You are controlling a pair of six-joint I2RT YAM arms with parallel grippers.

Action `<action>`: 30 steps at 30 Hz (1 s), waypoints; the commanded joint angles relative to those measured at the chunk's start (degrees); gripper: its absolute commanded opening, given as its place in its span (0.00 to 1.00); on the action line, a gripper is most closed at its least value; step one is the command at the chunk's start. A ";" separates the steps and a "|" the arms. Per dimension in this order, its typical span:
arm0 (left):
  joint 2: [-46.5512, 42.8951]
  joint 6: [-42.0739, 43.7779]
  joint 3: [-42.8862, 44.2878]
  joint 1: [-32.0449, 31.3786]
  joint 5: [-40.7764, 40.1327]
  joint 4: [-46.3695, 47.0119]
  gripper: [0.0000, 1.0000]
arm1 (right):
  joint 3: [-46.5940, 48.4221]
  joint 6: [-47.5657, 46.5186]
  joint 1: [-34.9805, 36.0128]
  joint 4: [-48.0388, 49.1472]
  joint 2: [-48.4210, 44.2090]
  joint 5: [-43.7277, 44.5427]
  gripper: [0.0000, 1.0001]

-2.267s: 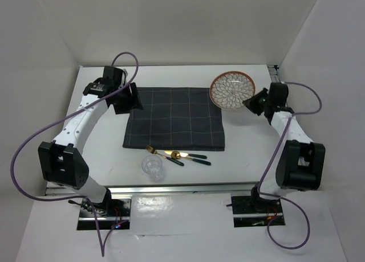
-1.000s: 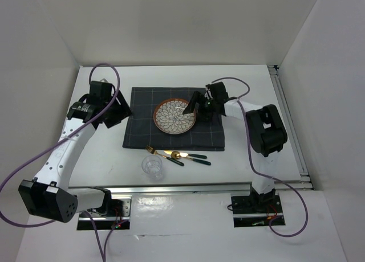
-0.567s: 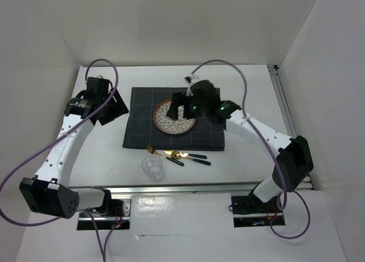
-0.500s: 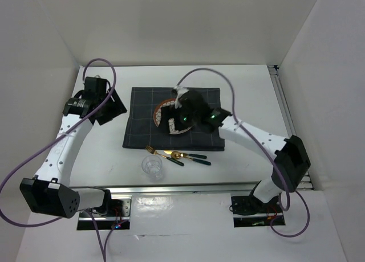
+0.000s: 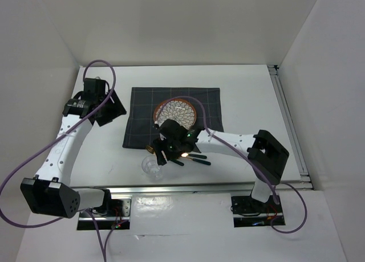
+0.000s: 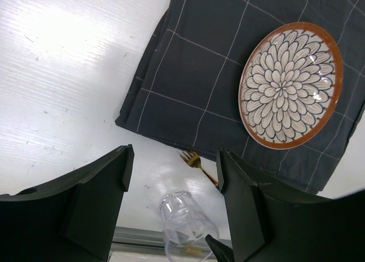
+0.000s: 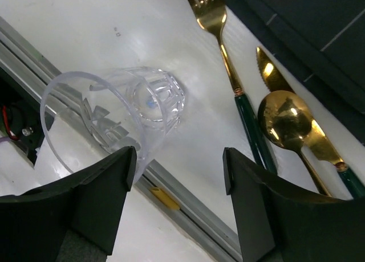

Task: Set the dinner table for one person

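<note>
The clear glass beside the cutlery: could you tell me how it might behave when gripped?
The glass looks smooth and thin-walled, so it may slip or crack if squeezed hard. It stands upright and empty, so a nudge could tip it, and it would probably roll.

Beside the fork [image 7: 225,51], the glass [image 7: 122,111] narrows passage; tabletop [image 6: 68,74] left of placemat [image 6: 194,74] lies bare

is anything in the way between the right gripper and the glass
Nothing visible. The right gripper hangs open above the glass, with no other thing between them. The fork, knife and spoon lie beside the glass, clear of it.
</note>
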 commanded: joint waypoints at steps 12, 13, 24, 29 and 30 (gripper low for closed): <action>-1.69 1.71 0.64 0.14 1.10 1.36 0.77 | 7.54 -0.34 2.28 -2.00 0.52 4.67 0.00; -1.69 2.23 0.65 0.14 1.10 1.36 0.77 | 8.60 -0.86 2.28 -3.49 0.51 6.16 0.00; -1.69 1.62 -1.37 -0.56 2.42 1.88 0.77 | 18.64 -1.39 -24.51 -12.75 -2.22 16.99 0.00; -0.64 -3.63 -6.37 -6.87 4.87 3.37 0.77 | 24.16 -1.39 -37.07 -10.01 5.23 12.78 0.00; -0.64 -4.52 -7.34 -7.85 5.66 3.90 0.78 | 25.30 -1.39 -38.23 -10.01 6.73 12.77 0.00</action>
